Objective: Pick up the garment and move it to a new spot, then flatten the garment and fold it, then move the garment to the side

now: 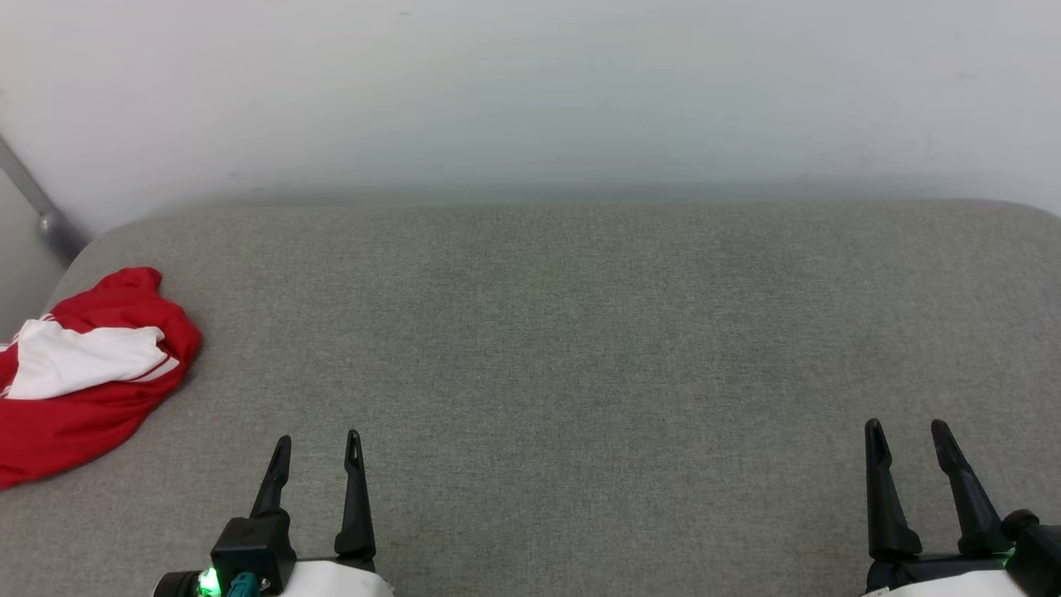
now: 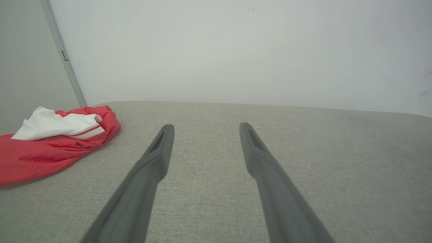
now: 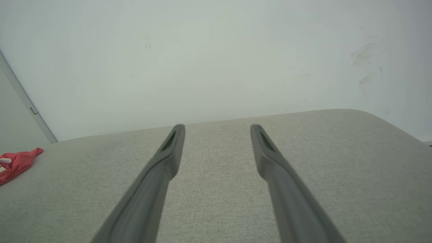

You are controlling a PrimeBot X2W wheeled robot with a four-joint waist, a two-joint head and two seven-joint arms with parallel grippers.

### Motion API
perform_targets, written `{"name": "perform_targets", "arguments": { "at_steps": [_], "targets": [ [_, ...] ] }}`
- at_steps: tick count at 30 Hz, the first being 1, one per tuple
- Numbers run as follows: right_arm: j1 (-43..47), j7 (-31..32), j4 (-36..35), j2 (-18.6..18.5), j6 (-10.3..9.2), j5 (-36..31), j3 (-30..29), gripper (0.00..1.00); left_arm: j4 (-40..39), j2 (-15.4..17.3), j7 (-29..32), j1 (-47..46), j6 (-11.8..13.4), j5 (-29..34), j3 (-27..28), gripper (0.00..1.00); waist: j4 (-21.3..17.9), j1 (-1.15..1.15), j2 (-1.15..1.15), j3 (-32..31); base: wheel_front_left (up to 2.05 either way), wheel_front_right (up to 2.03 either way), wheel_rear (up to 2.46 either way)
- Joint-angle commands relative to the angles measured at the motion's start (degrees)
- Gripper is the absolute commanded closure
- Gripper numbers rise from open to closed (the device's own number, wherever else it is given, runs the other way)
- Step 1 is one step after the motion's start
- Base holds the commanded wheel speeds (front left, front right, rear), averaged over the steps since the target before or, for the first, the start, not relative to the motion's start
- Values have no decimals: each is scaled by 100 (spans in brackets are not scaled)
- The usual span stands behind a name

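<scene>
T-shirt [image 1: 83,406], red fabric with white short sleeves and red-and-white stripe trim, lies crumpled in a heap at nine o'clock on the grey woven padded surface [image 1: 580,332]. Part of it runs past the left edge of the head view, and one white sleeve sits bunched on top of the red body. Nothing touches it.

At seven o'clock, the left gripper [image 1: 318,437], two long dark fingers, stands with its jaws spread wide and nothing between them. It is near the heap but clear of it. From that arm's wrist camera the shirt shows at ten o'clock, off the line of the fingers.

Across the bare middle of the surface, at five o'clock, the right gripper [image 1: 905,424] is likewise spread wide and empty. It is well apart from the shirt, which its own wrist camera catches as a red scrap at nine o'clock. A plain white wall [image 1: 530,99] closes the scene at twelve o'clock.

By this evidence the job stands at its very start. The shirt has not been picked up, so the carry to a new spot, the flattening, the fold and the final shift to the side all appear to lie ahead. The open centre of the surface looks the likely place to spread it. The left arm, being nearer, seems best placed to make the first reach.
</scene>
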Motion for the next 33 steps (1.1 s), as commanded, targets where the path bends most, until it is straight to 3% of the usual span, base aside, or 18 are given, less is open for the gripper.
{"name": "perform_targets", "arguments": {
  "at_steps": [1, 11, 33],
  "targets": [
    [50, -53, -42, -1, -2, -72, 10, 0, 10, -8, -57, 56, -20, 130, 14, 0, 3, 0, 0, -2, 0, 0, 0],
    [149, -148, -42, 1, -2, -241, -5, 0, 66, -72, -155, 91, -81, 412, 83, 0, 29, 0, 0, -6, 0, 0, 0],
    [146, -137, 94, 1, -2, 65, 36, 0, 323, -99, -142, 74, -237, 21, 170, 0, 25, 0, 0, -56, 0, 0, 0]
  ]
}}
